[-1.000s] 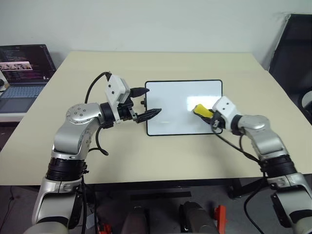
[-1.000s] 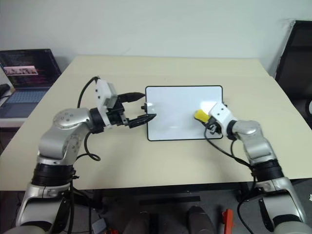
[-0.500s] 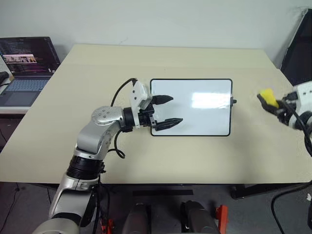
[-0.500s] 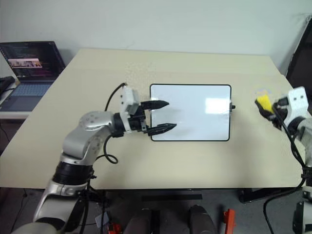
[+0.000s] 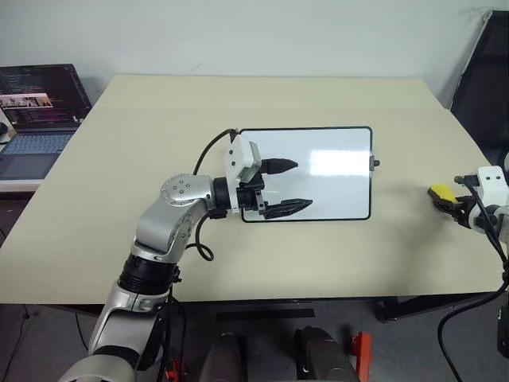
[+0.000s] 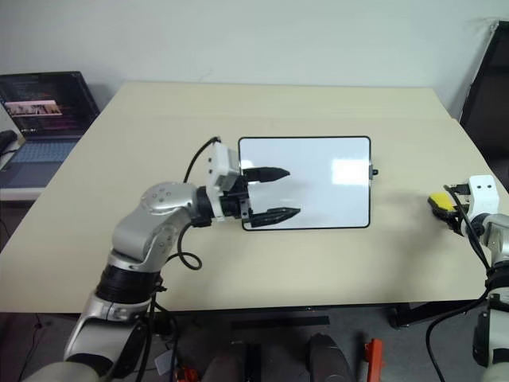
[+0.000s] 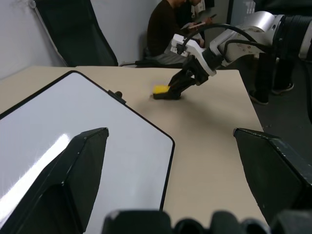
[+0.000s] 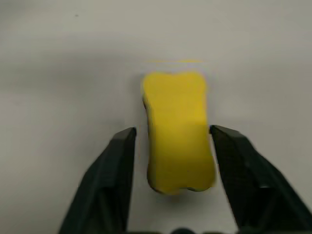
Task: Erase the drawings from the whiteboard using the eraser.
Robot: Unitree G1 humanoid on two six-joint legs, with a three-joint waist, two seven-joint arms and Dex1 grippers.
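The whiteboard [image 5: 338,179] lies flat in the middle of the table [image 5: 159,119]. Its visible surface is plain white with a glare patch, and there are no drawings on it. My left gripper [image 5: 304,184] is open and points right, hovering over the board's left part with nothing between its fingers [image 7: 73,180]. Far right, near the table's edge, the yellow eraser [image 5: 440,192] lies on the tabletop. My right gripper [image 5: 447,200] is open around it. In the right wrist view the eraser [image 8: 178,131] sits between the two fingers, with a thin gap on each side.
A laptop [image 5: 36,103] with a lit screen stands on a side surface beyond the table's left edge. A black chair [image 5: 487,72] is past the right edge. In the left wrist view a seated person [image 7: 165,24] is behind the table.
My right arm swung right off the whiteboard with the eraser, lowered it to the table near the right edge, and its fingers opened. My left gripper shifted right over the board's left part.
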